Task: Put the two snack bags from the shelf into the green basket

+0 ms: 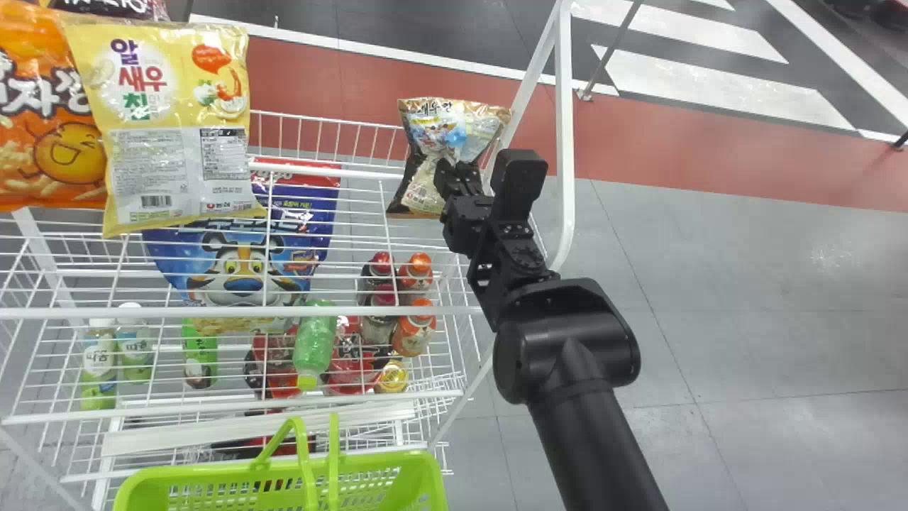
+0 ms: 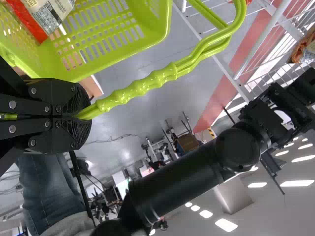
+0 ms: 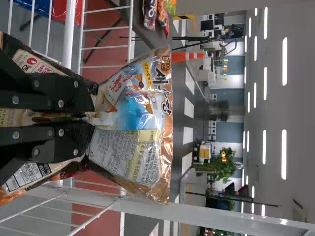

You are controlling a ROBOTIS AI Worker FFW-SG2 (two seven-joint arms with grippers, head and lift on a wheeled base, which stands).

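While my right gripper (image 3: 91, 117) pinches the brown snack bag (image 3: 142, 110) by its middle at the wire shelf's (image 1: 142, 311) right end, I should grip steadily, carry it clear of the white upright (image 1: 565, 142), then lower it into the green basket (image 1: 383, 461) in front, handles (image 2: 147, 83) clamped in my left gripper (image 2: 84, 116).

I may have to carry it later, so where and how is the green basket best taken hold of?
Take the green basket by its two handles, pinched together at the ribbed part, probably coming from above. They rise over the rim and lie side by side, so one grip should take both; the left gripper is already closed on them.
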